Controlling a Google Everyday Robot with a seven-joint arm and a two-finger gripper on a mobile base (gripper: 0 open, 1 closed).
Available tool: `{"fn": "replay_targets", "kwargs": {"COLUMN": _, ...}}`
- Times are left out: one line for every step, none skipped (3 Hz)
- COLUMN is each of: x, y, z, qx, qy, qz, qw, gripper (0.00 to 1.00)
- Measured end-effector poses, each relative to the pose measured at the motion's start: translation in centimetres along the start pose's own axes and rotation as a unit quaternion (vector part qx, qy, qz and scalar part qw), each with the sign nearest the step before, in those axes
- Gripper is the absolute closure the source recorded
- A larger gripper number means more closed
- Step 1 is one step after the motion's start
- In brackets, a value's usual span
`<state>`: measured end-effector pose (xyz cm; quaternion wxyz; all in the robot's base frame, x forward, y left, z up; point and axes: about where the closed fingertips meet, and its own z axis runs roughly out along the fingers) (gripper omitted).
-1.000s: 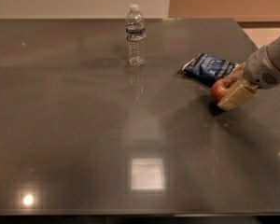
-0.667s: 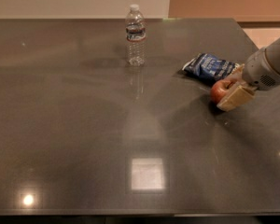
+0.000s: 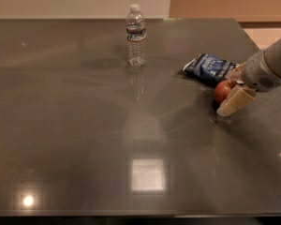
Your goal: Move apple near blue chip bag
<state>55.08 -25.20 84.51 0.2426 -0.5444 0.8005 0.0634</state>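
The red apple (image 3: 222, 91) rests on the dark table right next to the blue chip bag (image 3: 209, 68), just in front of the bag's right end. My gripper (image 3: 227, 93) comes in from the right edge on a grey arm and is open around the apple. One tan finger (image 3: 234, 101) lies along the apple's near right side. The other finger is behind the apple and mostly hidden. The apple's right half is covered by the gripper.
A clear plastic water bottle (image 3: 136, 35) stands upright at the back middle of the table (image 3: 84, 125). The table's right edge runs close behind the arm. Ceiling lights reflect in the tabletop near the front.
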Motion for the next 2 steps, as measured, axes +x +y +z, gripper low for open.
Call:
{"fn": "replay_targets", "kwargs": {"x": -0.97, "y": -0.58, "z": -2.27, "qx": -0.002, "qy": -0.009, "qz": -0.017, "qw": 0.9998, "gripper": 0.0}}
{"fn": "replay_targets", "kwargs": {"x": -0.97, "y": -0.58, "z": -2.26, "qx": -0.002, "qy": -0.009, "qz": -0.017, "qw": 0.9998, "gripper": 0.0}}
